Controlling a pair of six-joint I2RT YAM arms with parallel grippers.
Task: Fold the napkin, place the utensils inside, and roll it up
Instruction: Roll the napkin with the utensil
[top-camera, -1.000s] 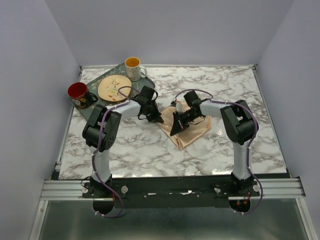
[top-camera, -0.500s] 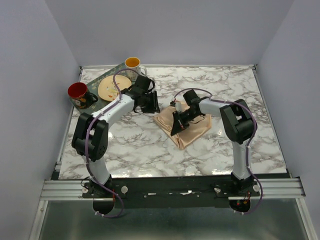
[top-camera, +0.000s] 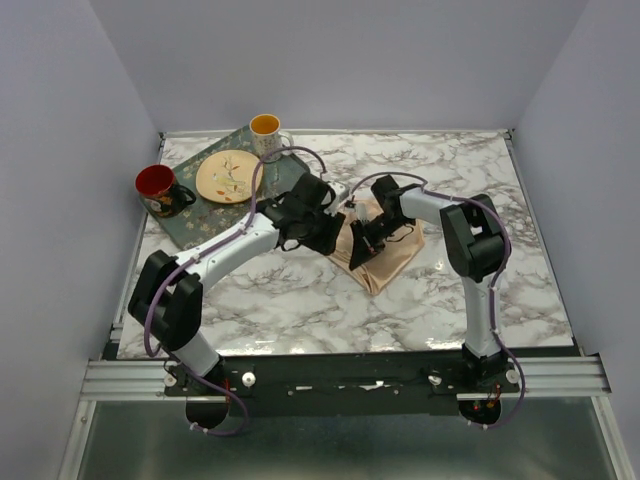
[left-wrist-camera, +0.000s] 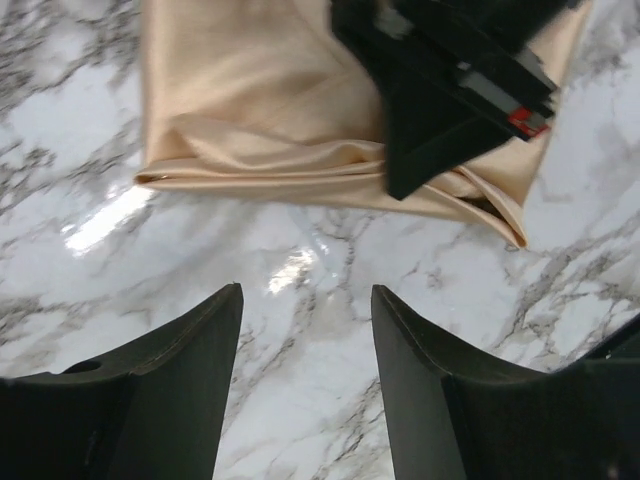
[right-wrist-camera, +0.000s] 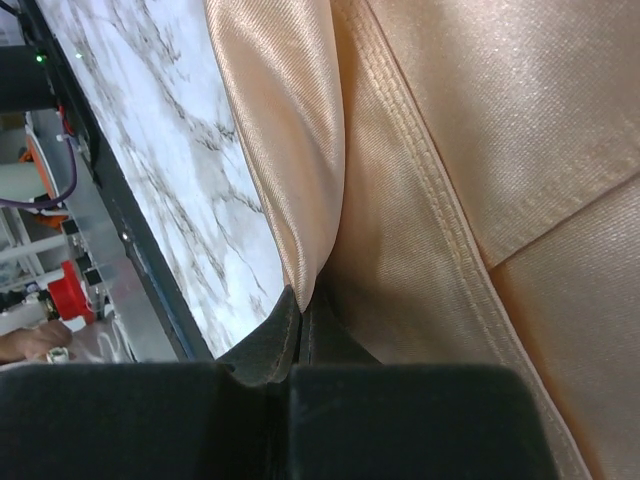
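The peach-tan napkin (top-camera: 383, 272) lies folded on the marble near the table's middle. In the left wrist view the napkin (left-wrist-camera: 250, 90) shows its doubled edge facing me. My right gripper (top-camera: 360, 256) rests on it, shut on a fold of the cloth; in its own view the right gripper (right-wrist-camera: 305, 300) pinches a napkin (right-wrist-camera: 480, 150) hem. My left gripper (top-camera: 324, 238) hovers just left of the cloth. Seen from its wrist, the left gripper (left-wrist-camera: 306, 292) is open over bare marble with nothing between its fingers. The utensils are not in view.
A dark tray (top-camera: 190, 222) at the back left carries a cream floral plate (top-camera: 229, 176) and a red mug (top-camera: 158, 186). A white mug with a yellow inside (top-camera: 266, 134) stands at the tray's far corner. Metal rails edge the table.
My left gripper let go of the napkin's left corner, opened, swung back toward the plate, then came right to the cloth's near-left edge. The right gripper stayed shut and the napkin shifted slightly.
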